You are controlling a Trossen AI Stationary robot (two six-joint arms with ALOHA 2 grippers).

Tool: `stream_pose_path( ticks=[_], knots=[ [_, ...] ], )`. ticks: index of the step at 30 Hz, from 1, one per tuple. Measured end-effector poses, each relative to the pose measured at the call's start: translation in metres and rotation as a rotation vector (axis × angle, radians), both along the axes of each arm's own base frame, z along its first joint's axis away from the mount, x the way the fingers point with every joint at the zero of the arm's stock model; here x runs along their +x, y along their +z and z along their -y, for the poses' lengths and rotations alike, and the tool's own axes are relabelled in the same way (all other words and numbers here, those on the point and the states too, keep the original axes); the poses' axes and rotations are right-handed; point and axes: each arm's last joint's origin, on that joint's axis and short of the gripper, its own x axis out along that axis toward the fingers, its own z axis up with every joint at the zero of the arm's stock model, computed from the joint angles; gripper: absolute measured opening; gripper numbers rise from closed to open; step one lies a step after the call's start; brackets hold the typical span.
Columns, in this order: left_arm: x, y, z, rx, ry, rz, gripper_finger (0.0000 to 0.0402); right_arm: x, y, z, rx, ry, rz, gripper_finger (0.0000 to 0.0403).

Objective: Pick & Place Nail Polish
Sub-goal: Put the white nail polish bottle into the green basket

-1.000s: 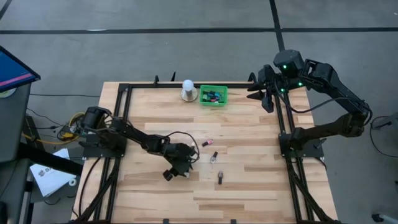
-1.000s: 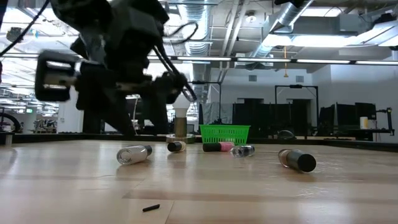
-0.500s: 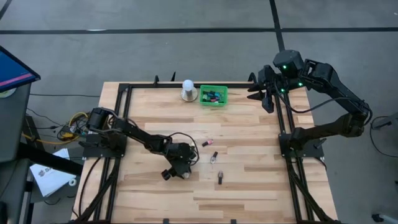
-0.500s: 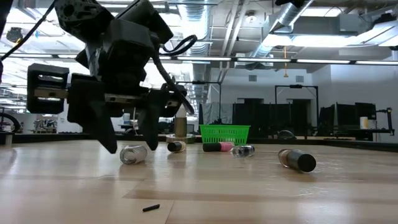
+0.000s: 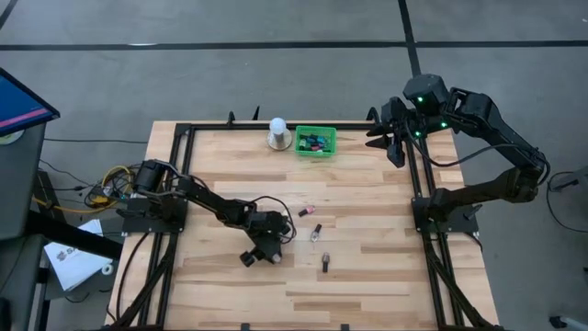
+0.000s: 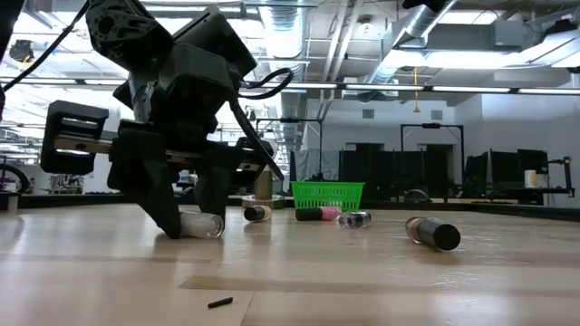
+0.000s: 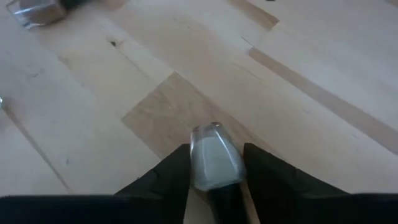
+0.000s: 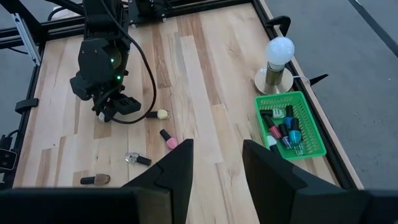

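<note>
Down at the wooden table's middle we find the left gripper, fingers straddling a pale nail polish bottle lying flat, pads right beside its glass; whether they pinch it we cannot tell; four more bottles lie loose toward three o'clock of it; up at twelve o'clock, the green tray holds more bottles beside a light bulb; the right gripper hovers at the far right corner, fingers apart, holding nothing.

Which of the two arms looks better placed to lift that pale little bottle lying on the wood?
The left: its pincer straddles the pale glass nail polish bottle on the table. The right pincer hangs far off at the table's back corner.
</note>
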Motion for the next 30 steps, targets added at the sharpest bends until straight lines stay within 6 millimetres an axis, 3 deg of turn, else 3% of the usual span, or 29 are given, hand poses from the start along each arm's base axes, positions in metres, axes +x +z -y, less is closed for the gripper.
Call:
stream_pose_path(
  ticks=[4,12,17,21,25,30],
  knots=[
    [0.0,0.0,0.0,-0.019,0.043,-0.029,0.0111,0.0,0.0,0.0,0.0,0.0,0.0,0.0131],
    [0.0,0.004,-0.001,-0.081,0.202,-0.094,0.0111,0.0,0.0,0.0,-0.006,0.005,-0.001,0.0131],
    [-0.005,0.024,-0.004,-0.07,0.342,-0.082,0.0111,0.0,0.0,0.0,-0.006,0.005,-0.002,0.0131],
    [-0.003,0.055,-0.011,-0.086,0.44,0.037,0.0111,0.0,0.0,0.0,-0.005,0.005,-0.005,0.0131],
    [-0.005,0.081,-0.031,-0.021,0.601,0.166,0.0116,0.0,0.0,0.0,-0.013,0.013,-0.006,0.0131],
    [-0.003,0.108,-0.079,0.038,0.858,0.344,0.0114,0.0,0.0,0.0,-0.013,0.012,-0.005,0.0131]
  ],
)
